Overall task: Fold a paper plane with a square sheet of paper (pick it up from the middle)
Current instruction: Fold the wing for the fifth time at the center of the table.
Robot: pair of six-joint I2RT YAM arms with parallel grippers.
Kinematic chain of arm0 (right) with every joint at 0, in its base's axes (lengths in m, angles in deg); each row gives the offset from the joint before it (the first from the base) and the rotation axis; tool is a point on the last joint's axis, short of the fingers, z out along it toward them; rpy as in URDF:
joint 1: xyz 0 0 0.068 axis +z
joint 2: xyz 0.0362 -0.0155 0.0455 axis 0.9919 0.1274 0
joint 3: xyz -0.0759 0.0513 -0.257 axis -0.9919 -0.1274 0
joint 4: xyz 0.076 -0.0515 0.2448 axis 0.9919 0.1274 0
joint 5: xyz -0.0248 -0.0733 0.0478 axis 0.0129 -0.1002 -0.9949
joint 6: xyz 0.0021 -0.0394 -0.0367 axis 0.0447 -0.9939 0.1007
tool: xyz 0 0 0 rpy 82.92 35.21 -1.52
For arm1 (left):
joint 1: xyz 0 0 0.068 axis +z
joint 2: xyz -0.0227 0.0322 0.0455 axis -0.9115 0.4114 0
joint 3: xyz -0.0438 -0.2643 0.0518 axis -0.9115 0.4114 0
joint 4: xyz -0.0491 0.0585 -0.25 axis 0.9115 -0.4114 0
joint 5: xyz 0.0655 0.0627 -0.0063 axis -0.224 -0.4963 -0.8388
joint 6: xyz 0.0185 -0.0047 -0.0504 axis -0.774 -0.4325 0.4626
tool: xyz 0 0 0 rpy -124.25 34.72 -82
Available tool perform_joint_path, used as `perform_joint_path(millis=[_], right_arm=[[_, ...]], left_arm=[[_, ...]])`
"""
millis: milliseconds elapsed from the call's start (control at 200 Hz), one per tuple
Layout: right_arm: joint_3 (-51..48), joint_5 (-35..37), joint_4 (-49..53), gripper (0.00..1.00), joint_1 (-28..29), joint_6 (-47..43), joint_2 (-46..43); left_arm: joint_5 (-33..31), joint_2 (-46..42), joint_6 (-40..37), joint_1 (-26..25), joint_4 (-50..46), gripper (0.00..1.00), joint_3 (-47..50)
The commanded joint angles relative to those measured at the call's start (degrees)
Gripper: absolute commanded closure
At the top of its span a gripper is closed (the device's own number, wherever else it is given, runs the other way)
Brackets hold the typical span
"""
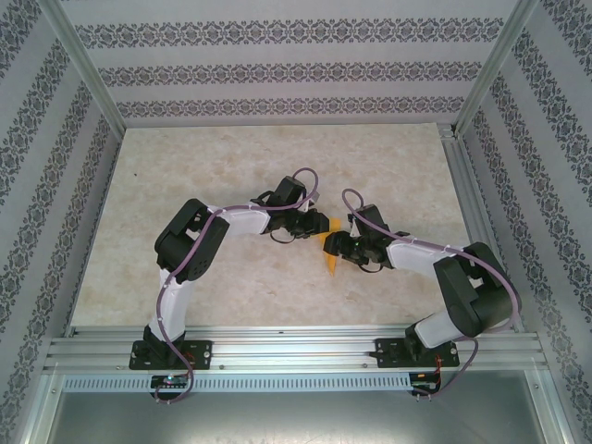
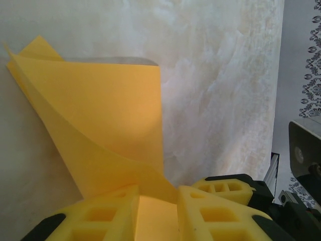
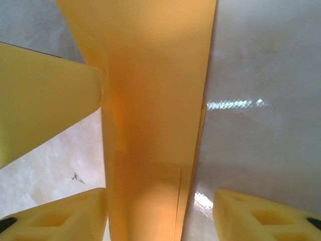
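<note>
Mid-table (image 1: 185, 166), the left gripper (image 2: 158, 213) pinches the folded paper sheet (image 2: 110, 115) between its fingertips. Its wrist camera catches a flap curling upward, which from overhead is mostly hidden under the arms. The right gripper (image 3: 159, 211) stands spread wide, straddling the layered strip.

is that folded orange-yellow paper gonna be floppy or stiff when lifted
Likely floppy: the folded orange-yellow paper has a flap curling off the pale marbled table. Probably stiffer along its creases. Thin, so likely light.

arms (image 1: 242, 220): white links, black joints | cables (image 1: 191, 368): purple | fingers (image 2: 100, 216): yellow, square recesses
</note>
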Motion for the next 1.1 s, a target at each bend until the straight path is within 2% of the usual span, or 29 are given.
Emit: perform_joint_path(millis=[0,45,200,385,465,570,849,1094], right_arm=[[1.8,0.1,-3.1,0.49,1.7,-1.5,2.2],[2.0,0.2,-2.9,0.54,1.8,-1.5,2.2],[3.2,2.7,0.3,0.53,2.1,-2.2,1.9],[4.7,3.0,3.0,0.62,2.3,-3.2,2.3],[4.6,3.9,3.5,0.57,2.6,-2.7,1.6],[5.1,5.2,5.2,0.56,2.4,-3.0,2.6],[3.7,2.7,1.3,0.58,1.9,-1.7,4.8],[3.3,1.9,0.3,0.70,1.2,-1.7,4.4]], left_arm=[[0.3,-1.7,0.5,-0.5,1.5,0.72,-1.5],[0.2,-1.8,0.5,-0.5,1.5,0.72,-1.5],[0.3,-1.9,0.6,-0.5,1.3,0.72,-1.6],[0.3,-2.1,0.6,-0.5,1.3,0.72,-1.8],[0.4,-2.1,0.6,-0.5,1.2,0.72,-1.9],[0.3,-2.1,0.5,-0.5,1.2,0.72,-1.9],[0.4,-2.1,0.5,-0.5,1.2,0.72,-2.1],[0.5,-2.4,0.4,-0.5,1.0,0.71,-2.4]])
